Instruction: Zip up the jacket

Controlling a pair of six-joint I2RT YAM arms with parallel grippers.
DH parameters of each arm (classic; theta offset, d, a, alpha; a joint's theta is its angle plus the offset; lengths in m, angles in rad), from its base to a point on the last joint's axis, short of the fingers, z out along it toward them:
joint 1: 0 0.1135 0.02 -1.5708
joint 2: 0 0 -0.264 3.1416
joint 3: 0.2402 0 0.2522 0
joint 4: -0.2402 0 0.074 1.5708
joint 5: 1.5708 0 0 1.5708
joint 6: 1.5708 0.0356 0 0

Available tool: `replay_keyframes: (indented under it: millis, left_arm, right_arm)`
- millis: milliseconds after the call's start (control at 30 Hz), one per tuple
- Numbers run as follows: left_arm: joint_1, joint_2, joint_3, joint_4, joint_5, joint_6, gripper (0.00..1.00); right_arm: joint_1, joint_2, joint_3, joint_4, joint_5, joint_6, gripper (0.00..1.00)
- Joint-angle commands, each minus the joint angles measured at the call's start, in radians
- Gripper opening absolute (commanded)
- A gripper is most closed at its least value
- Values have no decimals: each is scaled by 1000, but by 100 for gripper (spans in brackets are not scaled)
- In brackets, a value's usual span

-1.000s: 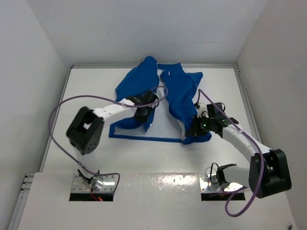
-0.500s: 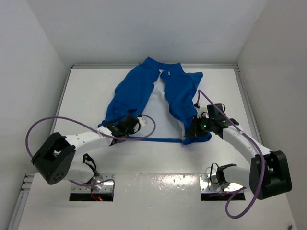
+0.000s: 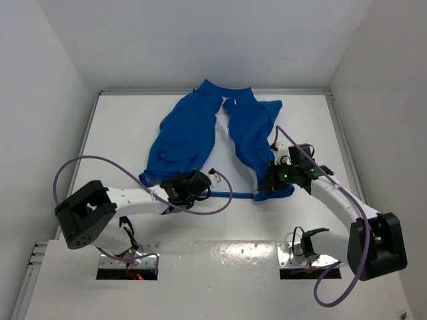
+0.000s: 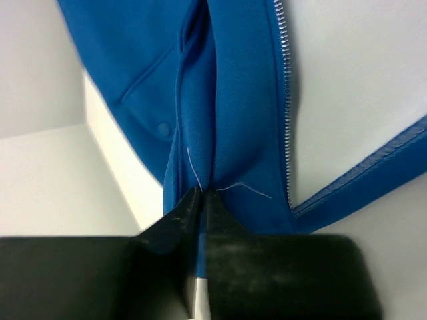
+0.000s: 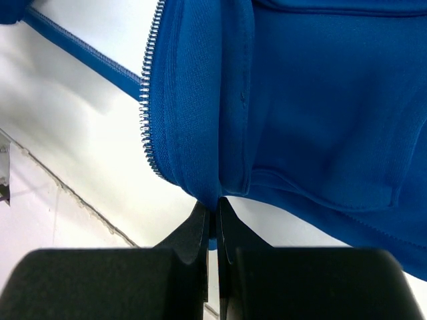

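Note:
The royal-blue jacket [image 3: 187, 130] lies open on the white table, collar at the far side, its two front panels spread apart. Its hem band [image 3: 233, 195] runs between the two grippers. My left gripper [image 3: 190, 181] is shut on the lower edge of the left panel [image 4: 240, 120], just left of the silver zipper teeth [image 4: 287, 100]. My right gripper [image 3: 269, 181] is shut on the bottom corner of the right panel [image 5: 300, 100], beside its zipper teeth [image 5: 148, 113]. In both wrist views a fold of blue fabric is pinched between the black fingers.
White walls close in the table [image 3: 120, 140] on the left, far and right sides. Purple cables loop off both arms: one [image 3: 73, 167] at the left, one [image 3: 287, 137] over the right panel. The arm bases [image 3: 130, 257] stand at the near edge.
My left gripper has drawn the left panel's lower edge from mid-table toward the near edge, unfolding that panel, then shifted right along the hem. The right arm has not moved.

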Motion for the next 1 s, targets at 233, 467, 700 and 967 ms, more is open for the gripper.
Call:
replay_keyframes:
  millis: [233,467,700,967]
  left_arm:
    - [141,-33,261,-344,389,-300,53]
    - [146,-77,352,-553,458,-399,54]
    - [135,-63,375,-699,461,-453,56]
    - [94,64,414,-751,452,-534,57]
  right_arm:
    - [3,-27,1,4,-23,-15,0]
    - [3,-31,1,4,-27,-15,0]
    - [0,-40,-9,11,-29,-5,0]
    - [1,-46,-1,-2,-27,-15,0]
